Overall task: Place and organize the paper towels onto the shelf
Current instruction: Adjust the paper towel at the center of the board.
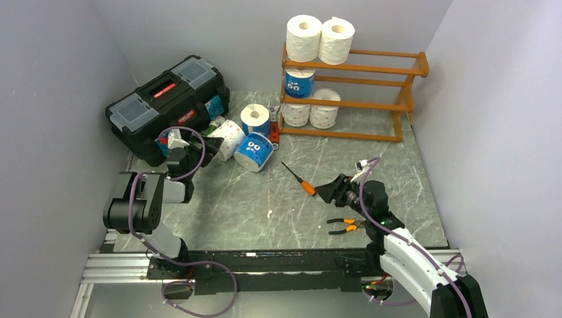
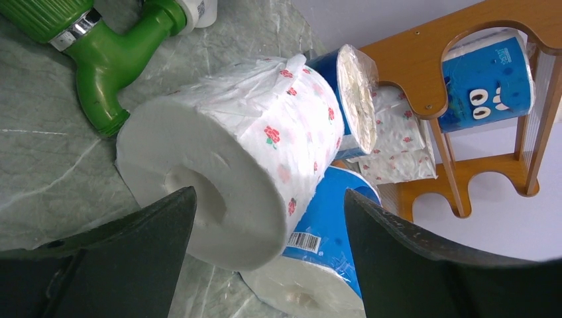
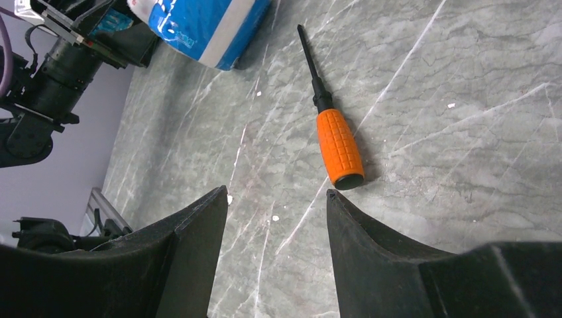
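Stretching between pale walls (image 1: 219, 33), marbled tabletop (image 1: 265, 199), left fingers (image 2: 132, 265) spread before flowered roll (image 2: 252, 152), right fingers (image 3: 185, 252) apart

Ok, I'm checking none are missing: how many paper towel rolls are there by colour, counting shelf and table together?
White rolls: 5
Blue-wrapped rolls: 3
Total: 8

Lab test cell: grey partition walls (image 1: 59, 79), marbled tabletop (image 1: 265, 199).
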You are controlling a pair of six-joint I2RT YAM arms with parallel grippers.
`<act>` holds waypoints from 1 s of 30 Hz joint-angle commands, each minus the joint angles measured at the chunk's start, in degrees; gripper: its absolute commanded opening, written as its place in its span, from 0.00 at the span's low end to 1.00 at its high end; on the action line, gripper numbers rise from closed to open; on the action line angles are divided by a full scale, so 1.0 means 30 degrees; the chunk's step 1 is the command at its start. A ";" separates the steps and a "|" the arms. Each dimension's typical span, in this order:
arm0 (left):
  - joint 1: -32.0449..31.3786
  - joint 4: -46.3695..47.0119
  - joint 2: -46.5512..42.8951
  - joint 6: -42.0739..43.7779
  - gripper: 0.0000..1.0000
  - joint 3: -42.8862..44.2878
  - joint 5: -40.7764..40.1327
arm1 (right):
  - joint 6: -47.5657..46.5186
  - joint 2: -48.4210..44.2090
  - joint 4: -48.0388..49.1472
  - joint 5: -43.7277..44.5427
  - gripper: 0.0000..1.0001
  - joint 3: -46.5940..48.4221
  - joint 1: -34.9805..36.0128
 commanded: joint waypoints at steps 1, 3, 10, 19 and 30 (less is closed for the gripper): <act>0.0088 0.2201 0.0561 -0.0382 0.86 0.0514 0.0502 | -0.0200 -0.0040 0.0531 0.0232 0.59 0.0027 0.0080; 0.0101 0.2474 0.0752 -0.0433 0.84 0.0541 0.0553 | -0.0231 -0.0141 0.0473 0.0276 0.59 0.0016 0.0068; 0.0082 0.3240 0.1201 -0.0594 0.76 0.0744 0.0750 | -0.0288 -0.0097 0.0432 0.0356 0.59 0.0064 0.0073; 0.0093 0.3321 0.1401 -0.0448 0.64 0.0812 0.1070 | -0.0321 -0.0061 0.0418 0.0412 0.59 0.0131 0.0068; 0.0102 0.3574 0.1793 -0.0505 0.65 0.0832 0.1205 | -0.0409 -0.0068 0.0246 0.0550 0.59 0.0205 0.0055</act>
